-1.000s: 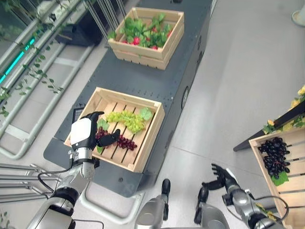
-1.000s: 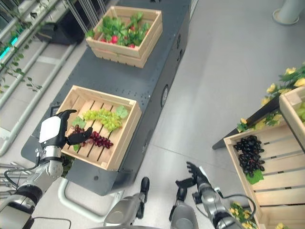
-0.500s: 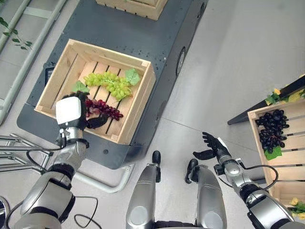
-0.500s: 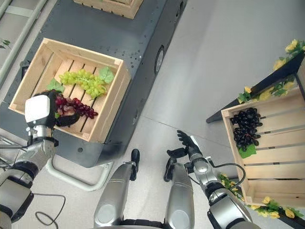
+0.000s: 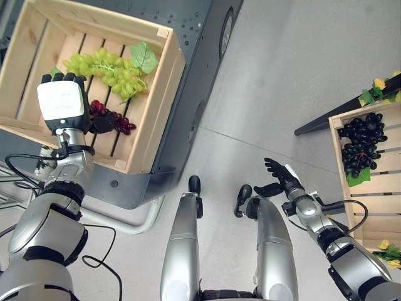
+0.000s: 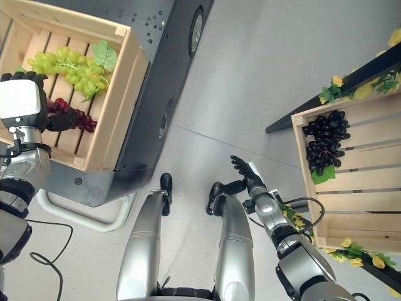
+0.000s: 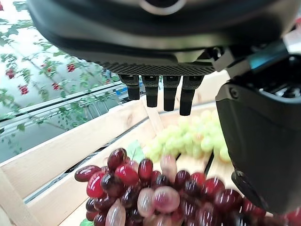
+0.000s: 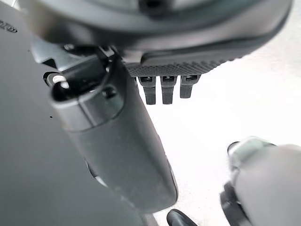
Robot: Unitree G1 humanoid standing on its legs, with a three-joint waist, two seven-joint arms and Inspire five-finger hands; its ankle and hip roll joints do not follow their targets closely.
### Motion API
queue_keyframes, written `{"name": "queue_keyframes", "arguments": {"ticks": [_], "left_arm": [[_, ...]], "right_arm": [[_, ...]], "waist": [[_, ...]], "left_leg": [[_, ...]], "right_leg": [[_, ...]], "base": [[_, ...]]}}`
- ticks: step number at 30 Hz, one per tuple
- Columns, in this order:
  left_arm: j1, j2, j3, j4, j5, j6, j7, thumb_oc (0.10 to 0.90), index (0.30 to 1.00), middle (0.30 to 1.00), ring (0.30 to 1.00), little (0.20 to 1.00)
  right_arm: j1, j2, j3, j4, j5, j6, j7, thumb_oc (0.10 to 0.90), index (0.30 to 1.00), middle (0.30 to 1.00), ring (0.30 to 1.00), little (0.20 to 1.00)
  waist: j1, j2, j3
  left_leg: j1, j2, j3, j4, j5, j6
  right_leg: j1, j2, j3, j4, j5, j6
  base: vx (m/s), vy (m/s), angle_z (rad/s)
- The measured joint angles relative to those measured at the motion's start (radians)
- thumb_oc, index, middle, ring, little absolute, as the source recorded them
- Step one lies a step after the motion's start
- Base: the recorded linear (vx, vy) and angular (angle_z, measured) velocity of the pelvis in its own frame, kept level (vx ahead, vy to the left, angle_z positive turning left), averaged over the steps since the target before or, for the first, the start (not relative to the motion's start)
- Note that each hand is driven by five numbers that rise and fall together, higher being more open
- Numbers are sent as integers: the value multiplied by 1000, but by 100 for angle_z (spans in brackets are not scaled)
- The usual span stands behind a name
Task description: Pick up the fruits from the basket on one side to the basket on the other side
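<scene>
The fingers [image 7: 163,96] of the left hand [image 5: 61,105] are spread loose above the red grapes [image 5: 109,118], which lie in the left crate [image 5: 160,94] beside green grapes [image 5: 109,69]. The bunch should be enclosed near its stem before lifting. The right hand [image 5: 280,182] is relaxed and empty.

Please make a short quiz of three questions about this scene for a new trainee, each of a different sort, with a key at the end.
1. True or false: the robot's left hand is over the bunch of dark red grapes inside the light wooden slatted crate on the dark grey cart.
2. Which fruit lies in the wooden crate on the robot's right? A. a bunch of black grapes with a green leaf B. red apples C. oranges
3. Fill in: the right hand is ____ and holds nothing.

Key: 1. true. The bunch of green grapes lies beside the red one. 2. A. 3. open.
</scene>
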Motion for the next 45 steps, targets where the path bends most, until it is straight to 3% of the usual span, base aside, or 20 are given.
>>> {"name": "queue_keyframes", "arguments": {"ticks": [5,13,21,24,27,30,32,34,38,45], "left_arm": [[-80,79,-87,-43,103,37,-54,800,900,900,900,900],[-175,146,-155,-80,254,104,-237,800,900,900,900,900],[-181,236,-195,-182,365,124,-391,800,900,900,900,900],[-179,239,-192,-186,324,166,-384,800,900,900,900,900],[-157,238,-153,-158,187,171,-301,800,900,900,900,900],[-116,239,-38,-126,21,167,-186,800,900,900,900,900],[-69,239,80,-111,-151,105,-96,800,900,900,900,900],[-58,239,129,-97,-219,55,-72,800,900,900,900,900],[-11,239,197,-99,-232,-18,-41,800,900,900,900,900],[18,240,158,-103,-123,-29,-79,800,900,900,900,900]], "right_arm": [[-16,-2,18,-76,1,-6,0,800,900,900,900,900],[-26,-5,18,-112,2,-7,0,800,900,900,900,900],[9,-12,16,-113,3,-7,0,800,900,900,900,900],[49,-13,15,-113,2,-7,0,800,900,900,900,900],[64,-3,16,-113,2,-7,0,800,900,900,900,900],[87,11,16,-124,1,-7,0,800,900,900,900,900],[99,19,17,-133,0,-7,0,800,900,900,900,900],[114,20,16,-143,0,-6,-5,800,900,900,900,900],[126,30,16,-148,-2,1,-21,800,900,900,900,900],[124,29,16,-146,-2,2,-21,800,900,900,900,900]], "waist": [[3,-49,0],[2,-53,-1],[12,-63,-2],[33,-66,-2],[37,-68,-2],[41,-78,-2],[40,-79,-2],[48,-79,-2],[61,-79,-2],[58,-79,-2]], "left_leg": [[-31,6,-2,1,-1,0],[-53,9,-6,2,-3,0],[-45,1,-30,-1,-3,1],[-30,-1,-31,0,-4,3],[-9,-2,-33,-5,-4,4],[21,-3,-35,-16,-6,8],[39,-5,-35,-21,-7,8],[47,-7,-36,-24,-7,8],[62,-9,-31,-31,-6,9],[63,-9,-27,-34,-7,11]], "right_leg": [[-24,2,-9,-7,0,1],[-24,-4,-35,-21,1,1],[7,-8,-62,-37,0,1],[23,-11,-64,-38,0,2],[46,-10,-66,-45,0,2],[75,-9,-67,-56,0,4],[94,-10,-68,-58,-3,6],[102,-12,-68,-58,-4,8],[112,-15,-65,-62,-5,8],[111,-17,-64,-61,-5,8]], "base": [[19,9,1],[43,-10,5],[42,-42,7],[56,-94,2],[44,-70,2],[63,-94,2],[50,-53,3],[32,-23,5],[0,0,0],[0,0,0]]}}
